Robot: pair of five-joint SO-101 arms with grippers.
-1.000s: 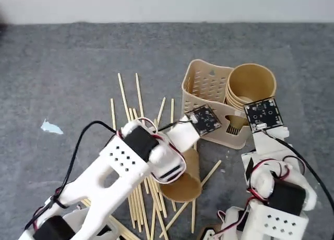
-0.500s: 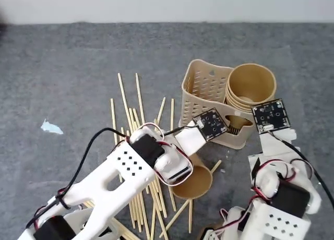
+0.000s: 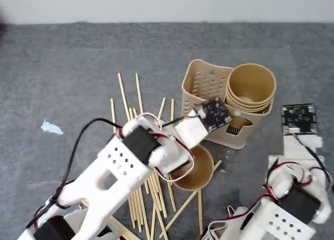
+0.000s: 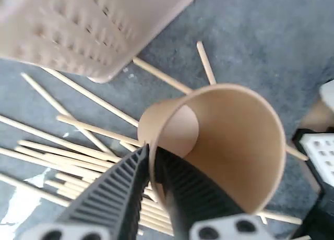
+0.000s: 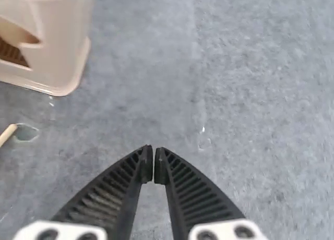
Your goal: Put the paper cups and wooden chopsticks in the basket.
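My left gripper (image 4: pixel 152 155) is shut on the rim of a brown paper cup (image 4: pixel 224 141), held tilted above the scattered wooden chopsticks (image 4: pixel 68 146). From above, that cup (image 3: pixel 195 169) hangs just in front of the beige basket (image 3: pixel 206 86), under the left arm's wrist. A stack of paper cups (image 3: pixel 251 87) stands in the basket's right part. Many chopsticks (image 3: pixel 138 109) lie on the grey mat to the left of the basket and under the left arm. My right gripper (image 5: pixel 153 160) is shut and holds nothing, low over bare mat to the right of the basket (image 5: pixel 44 39).
A small pale blue scrap (image 3: pixel 51 128) lies on the mat at the left. The left arm (image 3: pixel 115 172) covers the chopstick pile's near part. The right arm's base (image 3: pixel 284 208) sits at the near right. Open mat spreads behind and left of the basket.
The left gripper closed on the rim of the cup. The right arm drew away from the basket, to the right.
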